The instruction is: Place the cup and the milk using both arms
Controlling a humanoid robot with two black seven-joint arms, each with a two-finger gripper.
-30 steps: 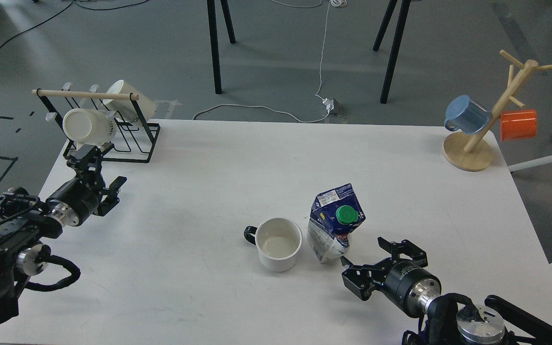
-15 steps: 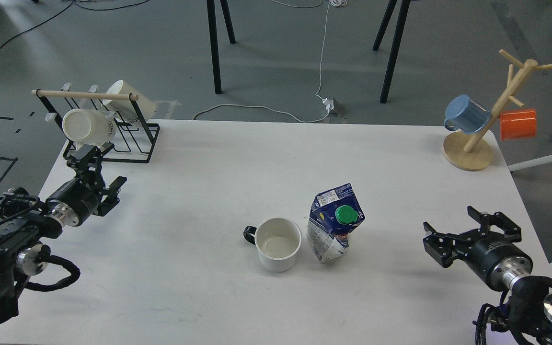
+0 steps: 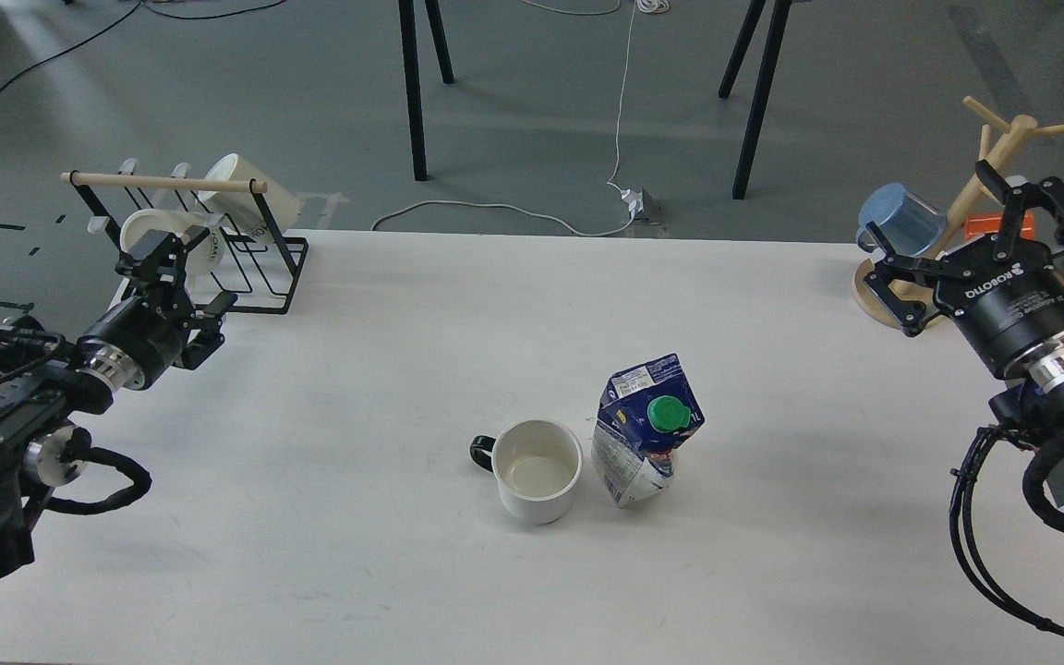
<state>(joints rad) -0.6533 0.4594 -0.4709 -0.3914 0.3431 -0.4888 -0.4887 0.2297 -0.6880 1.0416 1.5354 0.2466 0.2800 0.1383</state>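
Observation:
A white cup (image 3: 538, 471) with a black handle stands upright and empty on the white table (image 3: 403, 323), front of centre. A crumpled blue-and-white milk carton (image 3: 645, 430) with a green cap stands just right of the cup, leaning a little. My left gripper (image 3: 177, 280) is open and empty at the far left, just in front of the black wire rack. My right gripper (image 3: 961, 217) is open and empty at the far right, raised in front of the wooden mug tree. Both grippers are far from the cup and the milk.
A black wire rack (image 3: 255, 268) with a wooden bar holds two white mugs (image 3: 250, 203) at the back left corner. A wooden mug tree (image 3: 901, 296) with a blue mug (image 3: 901, 217) and a partly hidden orange mug (image 3: 980, 226) stands at the back right corner.
My right gripper has pulled away from the milk carton, going right and then far back up to the mug tree. My left gripper has moved slightly back toward the rack. Cup and milk have not moved.

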